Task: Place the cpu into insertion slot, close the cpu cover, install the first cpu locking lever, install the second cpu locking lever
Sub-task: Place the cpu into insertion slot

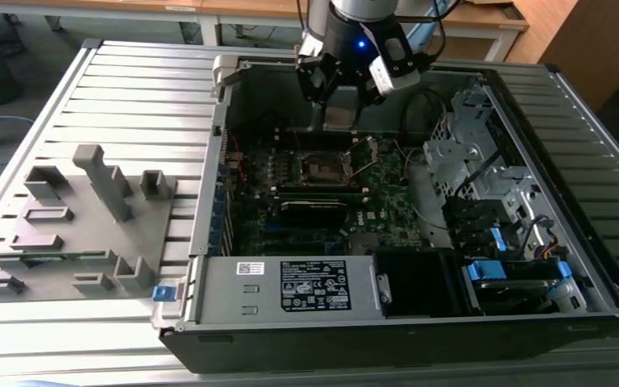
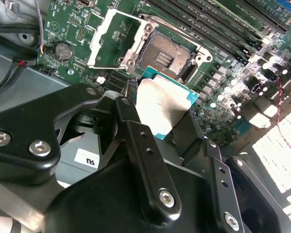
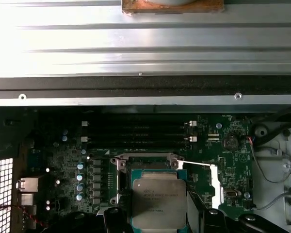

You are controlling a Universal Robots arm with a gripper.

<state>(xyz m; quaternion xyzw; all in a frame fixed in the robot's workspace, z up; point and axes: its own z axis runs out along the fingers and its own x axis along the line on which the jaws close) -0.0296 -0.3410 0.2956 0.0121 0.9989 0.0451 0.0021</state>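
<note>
Hand (image 2: pixel 157 116) is clenched on the cpu (image 2: pixel 162 104), with two black fingers (image 2: pixel 136 128) pinching it by opposite edges. Cpu look: flat square with a dull silver-grey metal lid and a thin teal-green border around it. In the first wrist view the lid (image 3: pixel 159 201) shows faint print; in the second wrist view it catches glare and reads almost white. I see it hanging over the motherboard (image 2: pixel 77 19), just beside the insertion slot (image 2: pixel 167 56), not seated. The slot's dark contact field is bare in the second wrist view, while in the first wrist view the cpu overlaps part of the slot (image 3: pixel 145 167). The cpu cover (image 2: pixel 97 43) is swung open off the slot, a thin silver frame with green board visible through its window. I can't tell how far it tilts. Exterior view: the hand (image 1: pixel 341 113) is inside the open computer case (image 1: pixel 396 343), above the board and close to the slot (image 1: pixel 322 167). The case lies on a slatted metal tabletop (image 1: pixel 126 89), and a grey fixture tray (image 1: pixel 175 234) sits at the exterior view's left of it. Count: one cpu, one slot, one cover, two fingers, one coin cell (image 2: pixel 64 50), one case, one tray. Several long black memory slots (image 3: pixel 136 133) sit beside the socket, but I can't get a clean count.
</note>
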